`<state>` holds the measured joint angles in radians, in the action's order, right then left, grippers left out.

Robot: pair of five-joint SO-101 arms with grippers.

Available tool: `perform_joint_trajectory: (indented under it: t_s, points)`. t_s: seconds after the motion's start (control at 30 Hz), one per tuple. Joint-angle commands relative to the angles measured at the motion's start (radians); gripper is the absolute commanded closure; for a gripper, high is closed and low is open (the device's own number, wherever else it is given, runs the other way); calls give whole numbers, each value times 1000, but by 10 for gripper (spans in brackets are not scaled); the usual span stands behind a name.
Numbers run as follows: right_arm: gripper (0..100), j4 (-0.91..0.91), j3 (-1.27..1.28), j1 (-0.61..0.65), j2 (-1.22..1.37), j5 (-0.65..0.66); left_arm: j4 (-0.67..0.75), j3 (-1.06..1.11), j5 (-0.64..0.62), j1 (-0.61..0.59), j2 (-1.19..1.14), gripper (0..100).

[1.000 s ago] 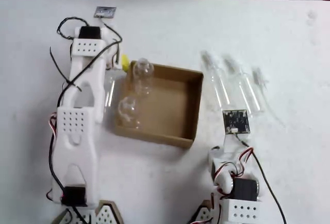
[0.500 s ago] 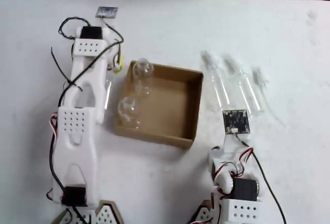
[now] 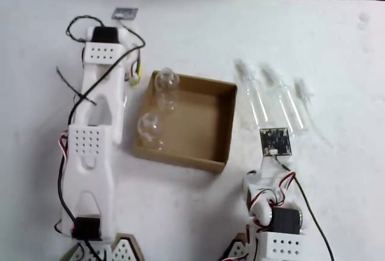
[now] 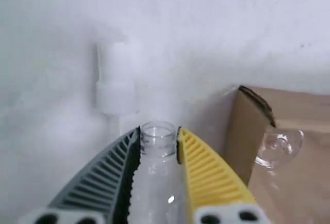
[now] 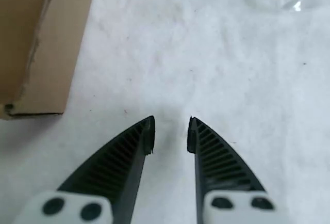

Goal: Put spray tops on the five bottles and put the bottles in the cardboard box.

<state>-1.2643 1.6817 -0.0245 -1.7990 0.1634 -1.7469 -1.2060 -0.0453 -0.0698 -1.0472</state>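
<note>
Clear bottle (image 4: 156,182) pinched at the neck in my left gripper (image 4: 158,131), uncapped; I fear the slick plastic twists loose while capping. My right gripper (image 5: 170,128) hangs part-open, empty.

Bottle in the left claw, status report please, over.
Left claw shut on uncapped bottle, beside cardboard box. Right claw open, holding nothing, low over table. Spray top lies just ahead of bottle neck, nothing between.
</note>
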Motion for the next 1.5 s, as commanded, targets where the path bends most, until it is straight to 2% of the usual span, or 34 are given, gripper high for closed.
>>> perform_joint_trajectory:
  t_s: [0.0,0.17,0.6,0.7,0.93,1.07,1.27,1.47]
  points:
    - [908,-4,8,1,-4,6,-40,-193,5,19,73,980]
    - [907,61,9,2,-4,5,-43,-255,-2,25,157,980]
    - [910,59,9,-1,-4,5,-44,-219,-3,-1,562,980]
    - [910,59,9,-1,-4,5,-44,-101,-3,7,707,980]
    - [911,68,9,1,-4,5,-37,325,-3,48,1133,980]
    - [911,108,9,21,-4,5,32,532,-3,54,1333,979]
    - [907,134,8,79,-7,11,98,703,-11,58,1607,979]
    - [907,417,8,59,-7,14,196,925,-60,51,1811,979]
